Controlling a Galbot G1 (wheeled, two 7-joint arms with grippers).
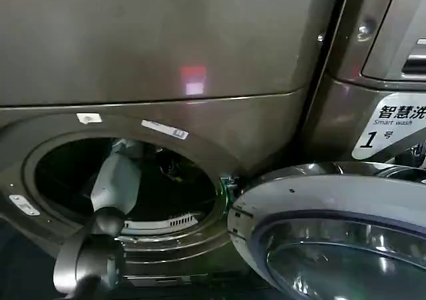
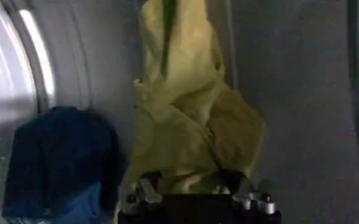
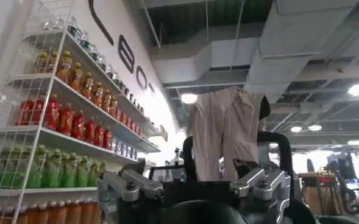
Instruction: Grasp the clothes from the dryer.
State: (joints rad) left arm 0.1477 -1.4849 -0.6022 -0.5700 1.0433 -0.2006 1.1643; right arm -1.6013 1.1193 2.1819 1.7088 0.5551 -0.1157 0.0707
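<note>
While my left arm reaches through the big round porthole of the brown-grey metallic front-loading dryer, I count the job as less than half done: the reach is made, and the grasp and pull-out are what remain. In my left wrist view, the small soft dark blue garment lies against the pale drum wall, apart from my fingers and untouched. Just beside it, the bright yellow-green fabric garment rises in a crumpled fold straight up from my left gripper, whose fingers are still open on either side of its lower part, so I judge that piece not yet caught. It has not left the drum yet, and the blue one has yet to be grasped too.

Further right in the head view, the dryer's round glass door with its pale rim stands swung open. My right gripper, well away from the drum, is open and empty and takes no part here.
</note>
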